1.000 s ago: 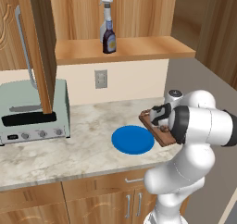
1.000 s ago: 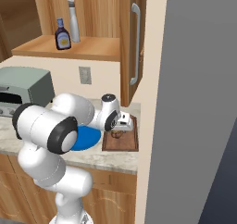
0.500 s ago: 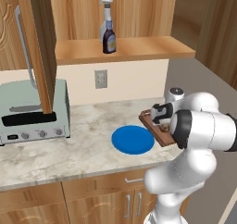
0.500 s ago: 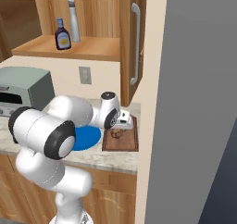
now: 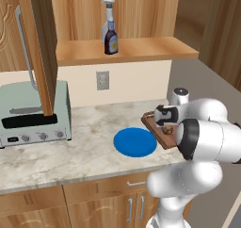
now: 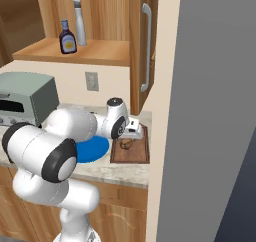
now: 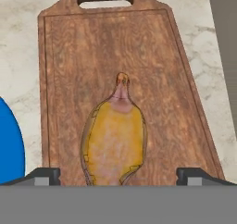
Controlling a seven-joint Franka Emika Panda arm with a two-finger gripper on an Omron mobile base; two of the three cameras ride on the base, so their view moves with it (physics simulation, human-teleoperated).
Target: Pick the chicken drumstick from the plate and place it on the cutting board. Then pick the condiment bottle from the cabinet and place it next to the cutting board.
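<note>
Left base view: the blue plate (image 5: 135, 142) lies bare on the marble counter (image 5: 70, 151), and at its 3 o'clock the cutting board (image 5: 157, 130) shows partly behind the white arm. The gripper (image 5: 165, 123) hangs over the board, with a bit of the chicken drumstick (image 5: 166, 129) just under it. At 12 o'clock, on the cabinet (image 5: 127, 50) shelf, the condiment bottle (image 5: 111, 39) stands in front of a grey spray bottle (image 5: 108, 12). A toaster oven (image 5: 33, 114) sits at 9 o'clock.

Right base view: the drumstick (image 6: 126, 143) rests on the board (image 6: 131, 153), at 3 o'clock of the plate (image 6: 92, 150); the gripper (image 6: 134, 131) is above it. The bottle (image 6: 67, 37) stands on the shelf at 11 o'clock.

Hand view: the drumstick (image 7: 115, 142) lies on the board (image 7: 88, 61), narrow end toward 12 o'clock and the handle slot. Both fingertips (image 7: 44, 174) stand spread wide on either side of it, clear of the meat and holding nothing. The plate (image 7: 9, 144) edge shows at 9 o'clock.
</note>
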